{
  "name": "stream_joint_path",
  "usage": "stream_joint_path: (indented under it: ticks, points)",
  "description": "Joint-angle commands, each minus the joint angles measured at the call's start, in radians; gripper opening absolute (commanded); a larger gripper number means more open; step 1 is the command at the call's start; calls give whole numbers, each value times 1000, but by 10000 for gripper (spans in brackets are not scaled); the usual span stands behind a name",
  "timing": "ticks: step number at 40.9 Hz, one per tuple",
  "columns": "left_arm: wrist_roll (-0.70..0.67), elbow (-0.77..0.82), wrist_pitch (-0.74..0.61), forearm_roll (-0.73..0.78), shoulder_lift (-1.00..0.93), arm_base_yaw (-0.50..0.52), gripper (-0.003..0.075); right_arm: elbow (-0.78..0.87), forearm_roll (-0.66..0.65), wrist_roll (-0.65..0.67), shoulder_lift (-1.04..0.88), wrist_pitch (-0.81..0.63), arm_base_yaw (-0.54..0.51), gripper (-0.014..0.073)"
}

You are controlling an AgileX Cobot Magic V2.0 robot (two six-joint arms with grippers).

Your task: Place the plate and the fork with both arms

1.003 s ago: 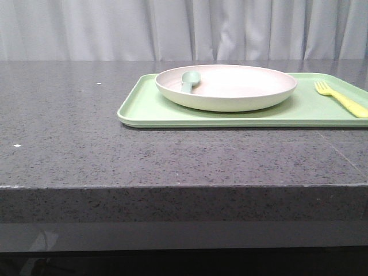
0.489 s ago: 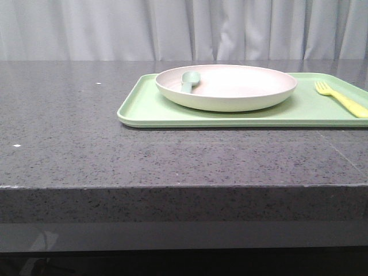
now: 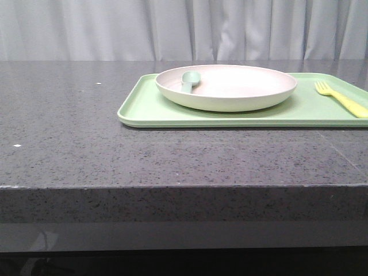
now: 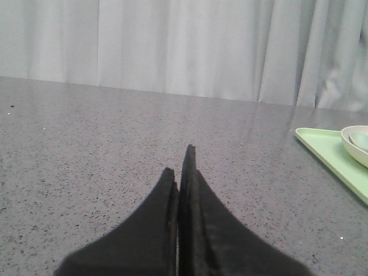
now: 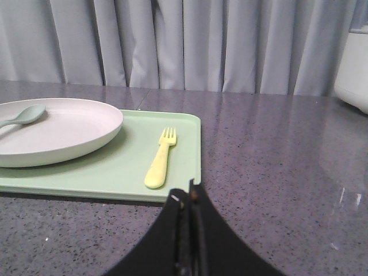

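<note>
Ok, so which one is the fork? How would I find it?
Find the light green tray on the dark speckled table. A big pale plate sits on it, holding a grey-green spoon. The fork lies flat beside the plate on the tray's right end, small and the only bright yellow thing.

Low frontal view; wrists tray-facing.

Left gripper: black fingers pressed together, nothing between them, tips low over the grey speckled countertop. Light green tray lies well apart from the gripper, only one corner in view. Plate sits on the tray, partly cut off. Spoon rests inside the plate. White curtain behind the countertop.
</note>
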Motion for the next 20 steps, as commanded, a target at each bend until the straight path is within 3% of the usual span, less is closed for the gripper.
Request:
stream_joint_path:
  ticks: [1, 20]
  points:
    - [-2, 10, -82, 0, -25, -8, -20, -4, -10, 0, -20, -90, -5, -68]
    - [-2, 10, -82, 0, -25, -8, -20, -4, -10, 0, -20, -90, -17, -68]
